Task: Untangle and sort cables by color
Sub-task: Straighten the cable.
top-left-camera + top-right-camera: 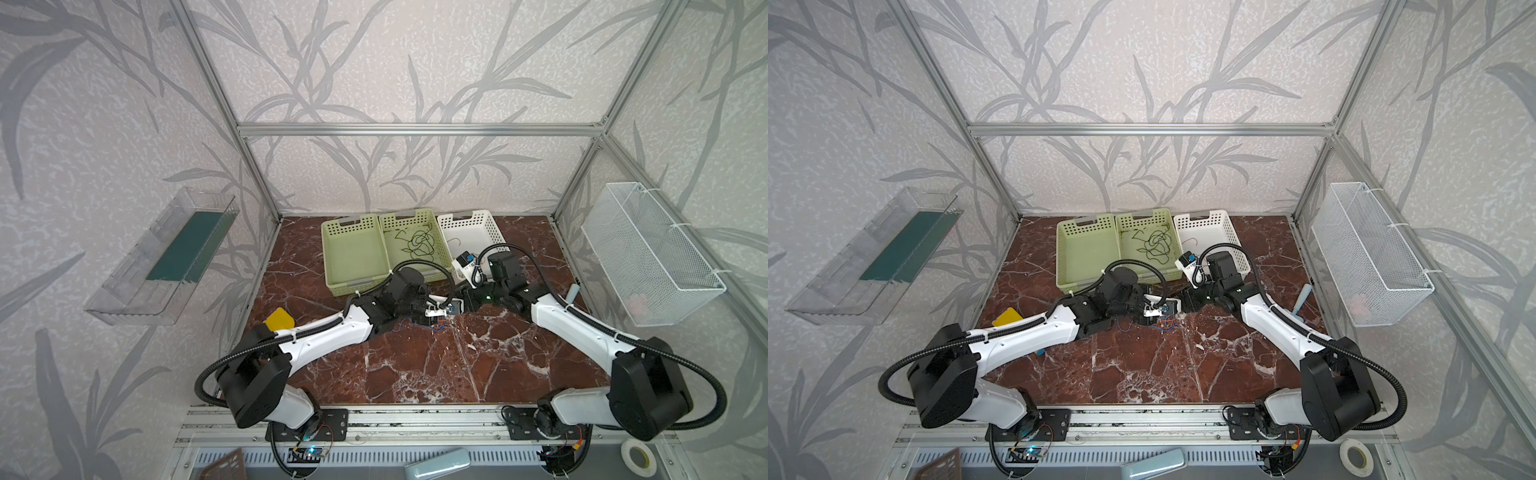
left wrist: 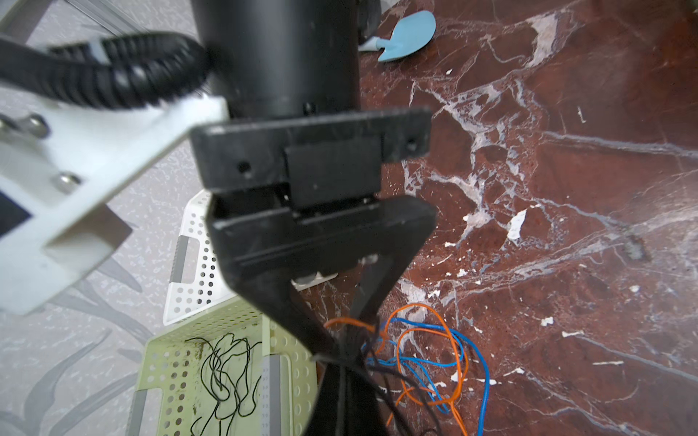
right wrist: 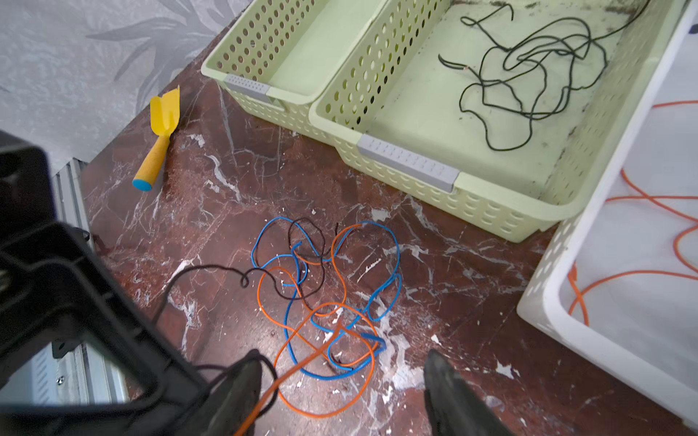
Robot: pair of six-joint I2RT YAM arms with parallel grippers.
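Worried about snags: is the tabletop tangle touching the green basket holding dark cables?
Apart: the right wrist view shows bare marble between the tangle and the green basket.

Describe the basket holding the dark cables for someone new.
Three perforated baskets line the back of the marble table. It is the middle basket, pale green. The other green basket is empty, the white basket holds an orange cable; only this one holds dark cables.

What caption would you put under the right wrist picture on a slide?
Right gripper, jaws open, over tangled blue, orange and dark cables on the marble table, beside the baskets.
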